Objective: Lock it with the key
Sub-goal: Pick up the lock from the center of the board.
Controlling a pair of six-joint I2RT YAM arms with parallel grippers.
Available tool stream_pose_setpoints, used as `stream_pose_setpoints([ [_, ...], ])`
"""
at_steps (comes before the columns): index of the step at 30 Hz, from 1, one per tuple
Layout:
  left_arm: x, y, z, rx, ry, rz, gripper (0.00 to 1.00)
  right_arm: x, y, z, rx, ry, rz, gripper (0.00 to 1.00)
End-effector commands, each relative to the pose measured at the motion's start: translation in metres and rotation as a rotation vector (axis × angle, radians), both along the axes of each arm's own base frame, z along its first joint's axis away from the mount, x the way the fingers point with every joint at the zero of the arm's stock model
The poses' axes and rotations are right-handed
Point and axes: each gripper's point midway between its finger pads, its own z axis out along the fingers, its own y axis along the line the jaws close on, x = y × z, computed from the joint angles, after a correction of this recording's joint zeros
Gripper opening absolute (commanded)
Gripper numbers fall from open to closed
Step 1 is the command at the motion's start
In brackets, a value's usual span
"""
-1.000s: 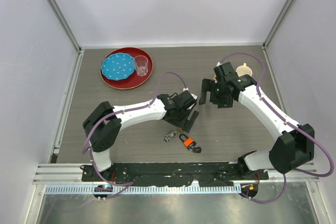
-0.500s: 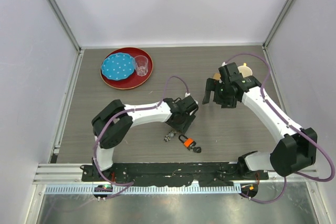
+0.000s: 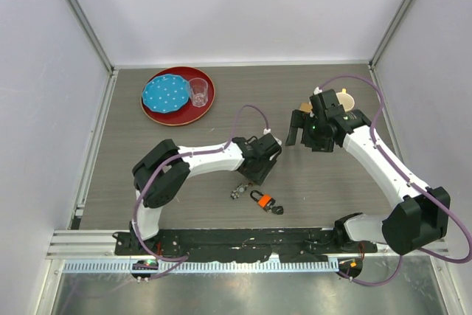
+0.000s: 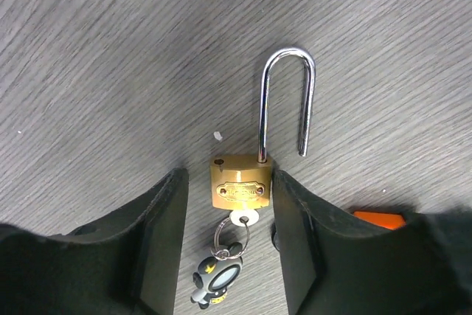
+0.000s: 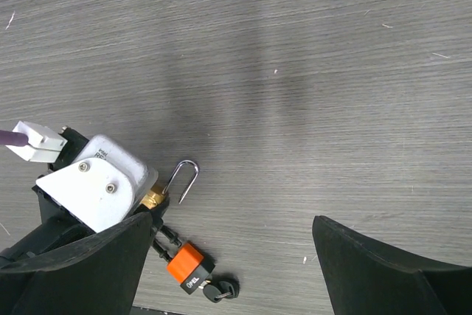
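A brass padlock (image 4: pixel 240 186) lies flat on the table with its steel shackle (image 4: pixel 286 101) swung open. Its key (image 4: pixel 244 217) sits in the keyhole, with a ring and a small grey charm (image 4: pixel 217 279) attached. My left gripper (image 4: pixel 230 204) is down over the lock body and straddles it. The right finger (image 4: pixel 295 226) touches the body's side, and a small gap shows at the left finger (image 4: pixel 166 234). From above, the left gripper (image 3: pixel 249 181) hides most of the lock. My right gripper (image 3: pixel 304 138) hovers wide open and empty above the table, to the right.
An orange padlock (image 3: pixel 264 200) with a black key (image 5: pixel 221 291) lies just right of the brass one, close to my left gripper's right finger. A red tray (image 3: pixel 206 105) with a blue dotted plate and a clear cup (image 3: pixel 198 92) stands back left. A tan object (image 3: pixel 344 99) sits behind the right arm.
My left gripper has come down over the brass padlock and its jaws have narrowed around the body. The right arm has drifted a little to the right, still open.
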Motion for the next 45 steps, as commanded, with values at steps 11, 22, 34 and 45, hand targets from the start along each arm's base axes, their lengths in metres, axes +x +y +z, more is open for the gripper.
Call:
stream_pose_setpoints([
  [11,0.012,-0.001,-0.002,-0.037,0.015,0.012,0.00,0.018,0.007,0.028,0.037,-0.096,0.019,0.96],
  [22,0.069,0.031,0.115,-0.185,-0.154,0.100,0.00,0.034,0.042,0.058,0.193,-0.163,0.146,0.98],
  [34,0.050,0.048,0.232,-0.368,-0.067,-0.100,0.00,0.040,0.098,0.147,0.491,-0.448,0.425,0.98],
  [45,0.027,0.034,0.278,-0.533,-0.018,-0.128,0.00,0.038,0.119,0.182,0.599,-0.562,0.587,0.97],
])
